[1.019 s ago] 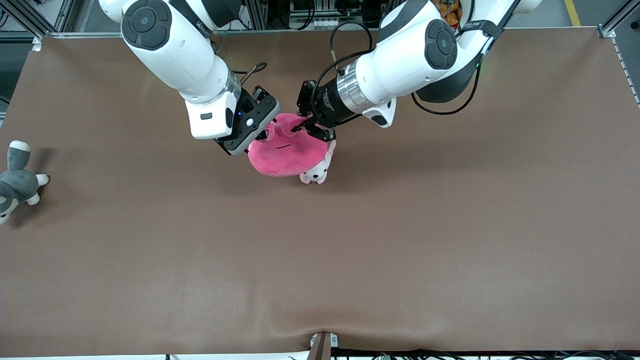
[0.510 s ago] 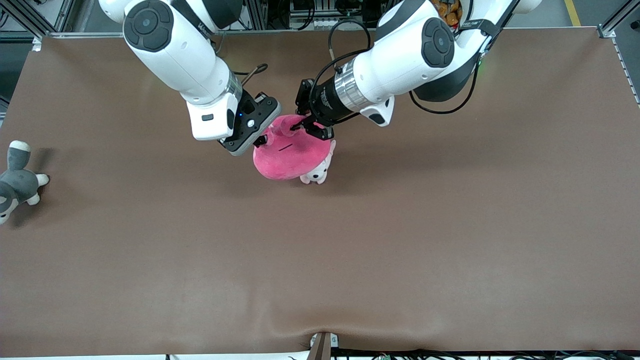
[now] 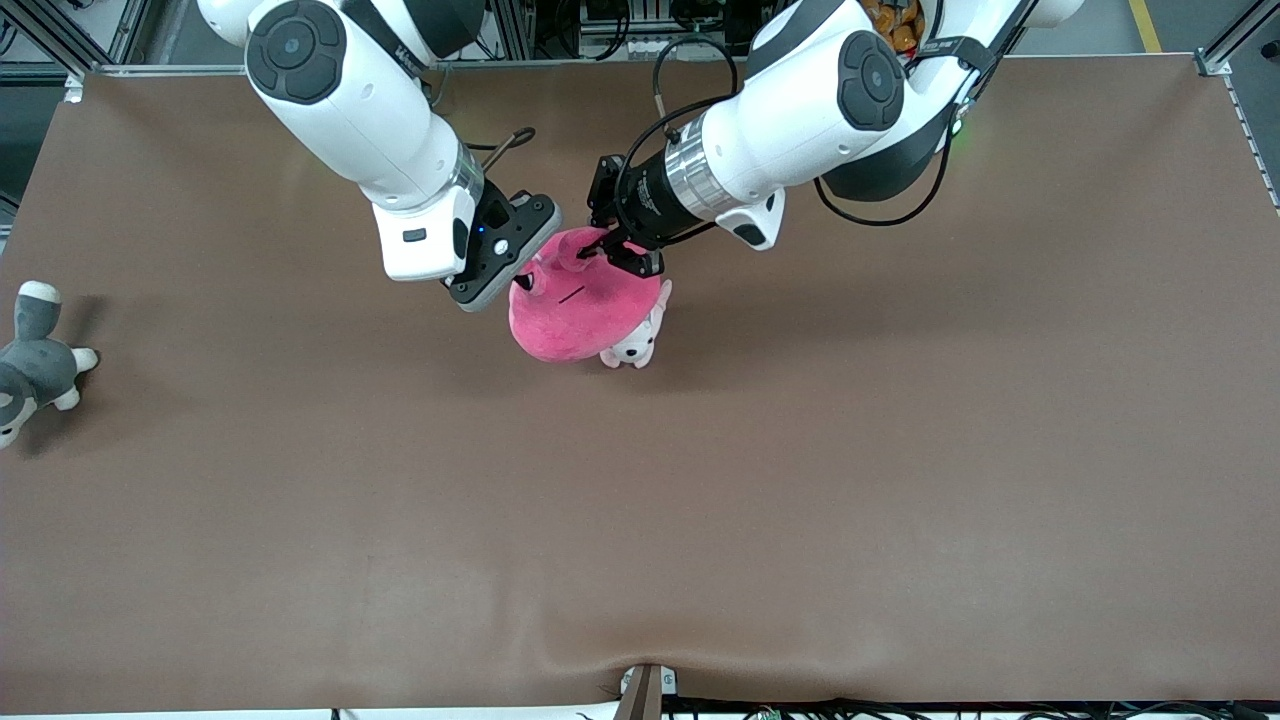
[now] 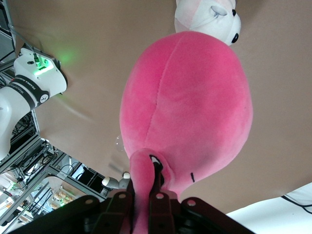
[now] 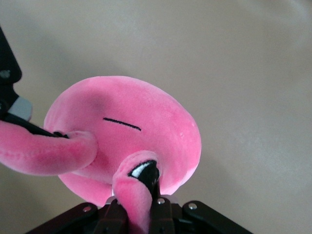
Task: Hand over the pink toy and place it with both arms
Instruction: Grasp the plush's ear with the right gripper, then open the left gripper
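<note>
Since a second ago the right gripper (image 3: 522, 283) has clamped one eye stalk of the pink toy (image 3: 575, 315), which hangs between both arms over the tabletop (image 3: 800, 480), the left gripper (image 3: 603, 247) clenched on the other stalk.

The pink toy (image 3: 575, 318) is covering most of the puppy plush (image 3: 634, 346), leaving only its head peeking out at the toy's four o'clock. The front view's nine o'clock edge is cutting off part of the grey-and-white plush (image 3: 35, 362). The right claw (image 3: 522, 279) fingertips are hiding under its own body there.

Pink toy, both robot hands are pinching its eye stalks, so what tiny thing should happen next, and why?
Probably the left gripper should let go. The pink toy hangs above the table, each gripper shut on one eye stalk, the right gripper holding the other. The handover needs just one holder, likely the right, before placing.
</note>
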Action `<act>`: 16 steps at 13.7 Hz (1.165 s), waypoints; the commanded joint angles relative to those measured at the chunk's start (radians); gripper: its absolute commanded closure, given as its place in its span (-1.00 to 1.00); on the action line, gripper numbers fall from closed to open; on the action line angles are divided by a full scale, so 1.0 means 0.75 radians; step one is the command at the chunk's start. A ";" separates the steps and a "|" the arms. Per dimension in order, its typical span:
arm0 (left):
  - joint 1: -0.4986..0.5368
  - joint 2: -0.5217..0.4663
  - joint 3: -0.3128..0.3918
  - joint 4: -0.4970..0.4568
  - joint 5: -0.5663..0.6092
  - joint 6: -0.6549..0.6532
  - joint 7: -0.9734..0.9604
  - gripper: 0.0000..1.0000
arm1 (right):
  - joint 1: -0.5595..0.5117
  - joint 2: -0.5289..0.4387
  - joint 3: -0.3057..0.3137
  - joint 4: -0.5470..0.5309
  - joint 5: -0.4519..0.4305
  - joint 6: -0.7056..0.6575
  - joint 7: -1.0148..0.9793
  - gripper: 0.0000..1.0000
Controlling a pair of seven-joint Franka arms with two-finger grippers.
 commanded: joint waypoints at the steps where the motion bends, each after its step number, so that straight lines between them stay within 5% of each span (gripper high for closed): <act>1: -0.017 0.000 -0.001 0.034 0.070 -0.001 -0.032 1.00 | -0.020 0.011 -0.009 0.024 -0.004 -0.051 0.009 1.00; 5: -0.017 0.000 -0.001 0.034 0.072 -0.003 -0.030 1.00 | -0.055 0.008 -0.009 0.020 -0.004 -0.062 0.007 1.00; 6: -0.015 -0.002 -0.001 0.034 0.072 -0.003 -0.030 0.67 | -0.059 0.006 -0.009 0.018 -0.004 -0.062 0.005 1.00; 7: -0.015 -0.002 0.001 0.036 0.074 -0.003 -0.028 -0.76 | -0.061 0.006 -0.009 0.020 -0.004 -0.076 0.005 1.00; 8: -0.015 -0.002 0.003 0.036 0.076 -0.010 -0.026 -1.00 | -0.065 0.004 -0.009 0.020 -0.004 -0.082 0.007 1.00; 13: 0.003 -0.036 0.006 0.038 0.329 -0.101 0.013 -1.00 | -0.089 0.002 -0.009 0.018 -0.004 -0.098 -0.003 1.00; 16: 0.064 -0.043 0.020 0.038 0.422 -0.242 0.304 -1.00 | -0.124 0.000 -0.009 0.018 -0.004 -0.133 -0.007 1.00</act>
